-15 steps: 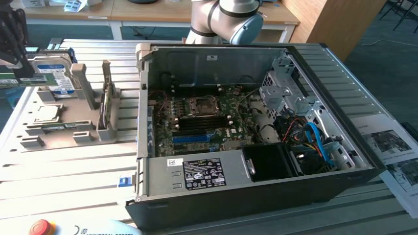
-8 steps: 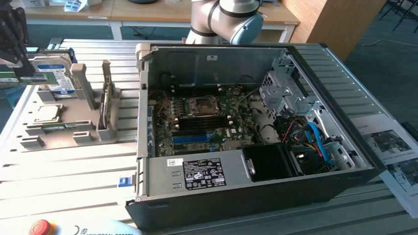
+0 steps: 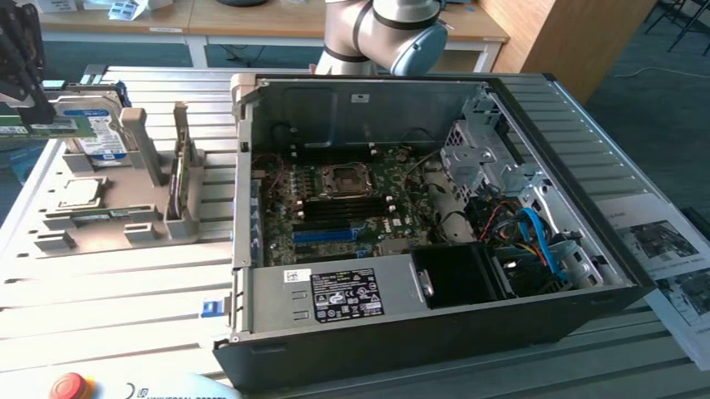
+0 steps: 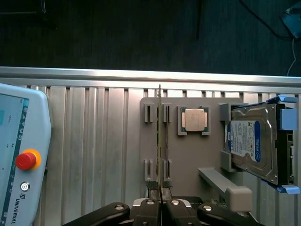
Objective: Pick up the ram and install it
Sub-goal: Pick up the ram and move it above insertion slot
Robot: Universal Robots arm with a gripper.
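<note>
My gripper (image 4: pixel 160 186) is shut on the ram (image 4: pixel 160 136), a slim green board that the wrist view shows edge-on as a thin line running away from the fingers. Beneath it lies the grey holder plate (image 4: pixel 188 160) with its empty slot brackets. At the exterior view's far left, the dark gripper (image 3: pixel 28 104) holds the green ram (image 3: pixel 45 128) raised above the holder plate (image 3: pixel 111 224), well apart from the open computer case (image 3: pixel 444 324). The motherboard (image 3: pixel 383 179) with its dark memory slots (image 3: pixel 332 214) lies exposed inside the case.
On the holder plate sit a blue-labelled hard drive (image 3: pixel 95 133) (image 4: pixel 251 146) and a square silver processor (image 3: pixel 80 193) (image 4: pixel 194 119). A teach pendant with a red stop button (image 4: pixel 26 160) lies on the ribbed table (image 3: pixel 111 291). Printed sheets (image 3: pixel 666 249) lie beside the case.
</note>
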